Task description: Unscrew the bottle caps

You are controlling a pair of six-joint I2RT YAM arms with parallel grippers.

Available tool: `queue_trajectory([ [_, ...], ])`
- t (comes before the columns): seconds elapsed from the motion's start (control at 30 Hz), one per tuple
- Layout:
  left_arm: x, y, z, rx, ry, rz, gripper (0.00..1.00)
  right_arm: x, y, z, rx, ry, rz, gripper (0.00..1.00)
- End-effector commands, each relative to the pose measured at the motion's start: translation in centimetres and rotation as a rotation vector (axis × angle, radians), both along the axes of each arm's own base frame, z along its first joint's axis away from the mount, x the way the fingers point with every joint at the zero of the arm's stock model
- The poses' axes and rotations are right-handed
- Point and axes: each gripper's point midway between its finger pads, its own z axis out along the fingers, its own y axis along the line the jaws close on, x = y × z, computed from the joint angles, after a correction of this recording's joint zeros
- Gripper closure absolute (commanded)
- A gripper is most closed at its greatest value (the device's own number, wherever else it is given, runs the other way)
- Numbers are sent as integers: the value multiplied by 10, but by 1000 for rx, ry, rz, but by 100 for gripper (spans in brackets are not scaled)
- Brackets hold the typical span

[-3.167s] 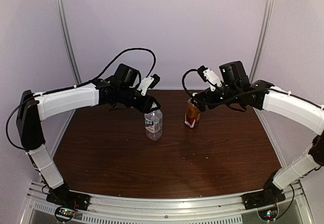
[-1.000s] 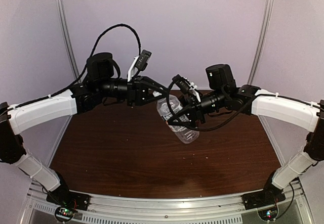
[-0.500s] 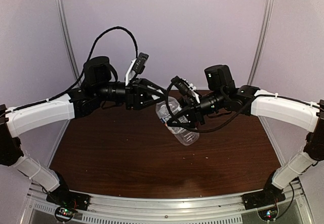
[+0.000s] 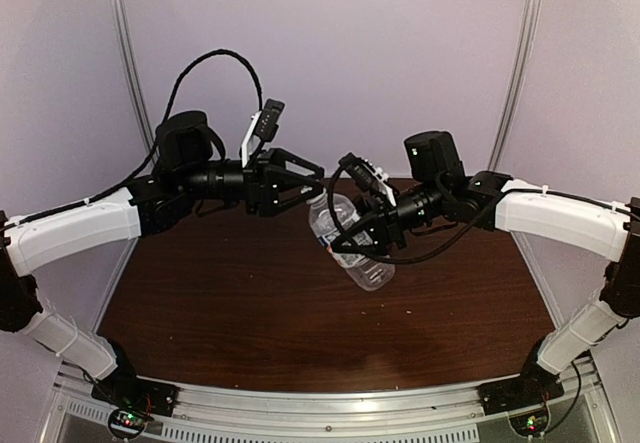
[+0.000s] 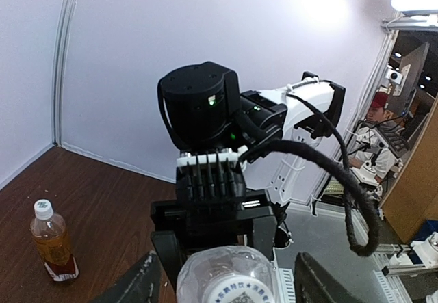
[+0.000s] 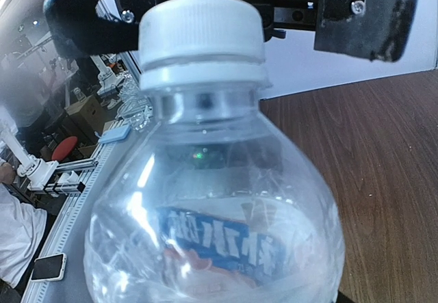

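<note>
My right arm's fingers (image 4: 352,241) are clamped around the middle of the clear bottle (image 4: 372,265). They hold it tilted above the brown desk (image 4: 230,313), base low and toward me, neck angled up toward the other arm. In the right wrist view the bottle's white-and-blue label shows through the plastic.

Just past those fingers, the white cap (image 6: 202,36) sits on the neck above its ring. It points straight into my left arm's fingers (image 4: 308,185), which are spread wide with nothing in them. In both wrist views one finger stands on each side of the cap, and neither appears to touch it.

Farther off, well apart from both pairs of fingers, the amber bottle (image 5: 52,243) stands upright on the desk. Its red-and-white label sits low on its body, and the second cap (image 5: 43,208), also white, is in place on top. Only the left wrist view shows this bottle; overhead, the right arm hides it.
</note>
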Motion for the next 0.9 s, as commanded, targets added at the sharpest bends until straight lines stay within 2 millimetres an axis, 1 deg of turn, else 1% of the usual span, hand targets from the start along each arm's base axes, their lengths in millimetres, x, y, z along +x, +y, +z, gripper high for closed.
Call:
queue_trajectory([
  [0.0,-3,2,11,-40,-27,-3,36,-6,-1,9,36,-12,23,70],
  [0.07,-2,2,7,-31,-20,-6,37,-6,0,11,42,-13,24,70],
  [0.13,-3,1,6,-29,-16,-10,41,-6,0,12,47,-15,22,71],
  [0.3,-4,1,4,-26,-17,-20,56,-4,1,13,55,-20,13,71],
  [0.43,-1,-1,-3,-6,-6,-14,63,1,1,16,70,-44,-18,73],
  [0.5,1,-2,-6,3,4,-4,69,6,1,16,66,-36,-56,73],
  [0.57,6,-2,-8,13,15,22,76,12,1,17,62,-54,-100,73],
  [0.6,9,-2,-8,18,21,41,83,16,0,16,59,-64,-123,73],
  [0.7,18,0,-6,29,41,101,97,29,-1,14,45,-99,-203,73],
  [0.73,22,0,-5,33,55,127,100,33,-2,13,38,-110,-230,73],
  [0.8,33,3,-1,34,98,197,100,44,-4,11,21,-128,-293,73],
  [0.87,49,7,1,39,154,299,100,55,-6,10,8,-147,-358,73],
])
